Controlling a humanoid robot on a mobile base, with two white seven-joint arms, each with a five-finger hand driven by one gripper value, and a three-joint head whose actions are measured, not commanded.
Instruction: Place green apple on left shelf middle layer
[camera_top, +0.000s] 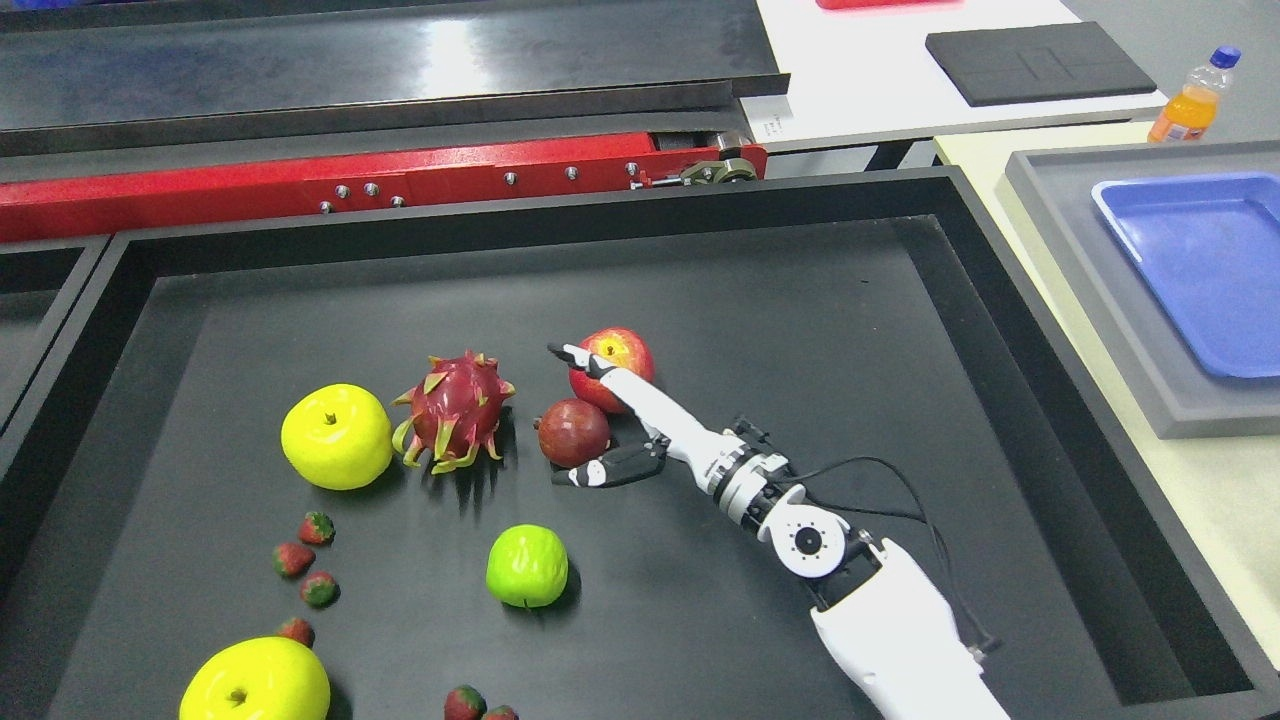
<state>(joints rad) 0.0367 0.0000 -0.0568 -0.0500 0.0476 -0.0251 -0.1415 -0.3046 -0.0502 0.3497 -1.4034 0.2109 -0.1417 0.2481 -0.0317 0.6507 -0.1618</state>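
Observation:
The green apple (527, 566) lies in the black tray (1000, 330), near its front middle. My right hand (578, 420) reaches in from the lower right. Its fingers are spread, holding nothing. The long fingers point up-left past a red apple (618, 362). The thumb (600, 470) sticks out left below a dark red fruit (574, 432). The hand is above and to the right of the green apple, apart from it. No shelf is in view.
A pink dragon fruit (455, 410), two yellow apples (336, 436) (255, 682) and several small strawberries (303, 565) lie at the tray's left. A red conveyor frame (380, 185) runs behind. A blue tray (1205, 265) and orange bottle (1190, 98) stand right.

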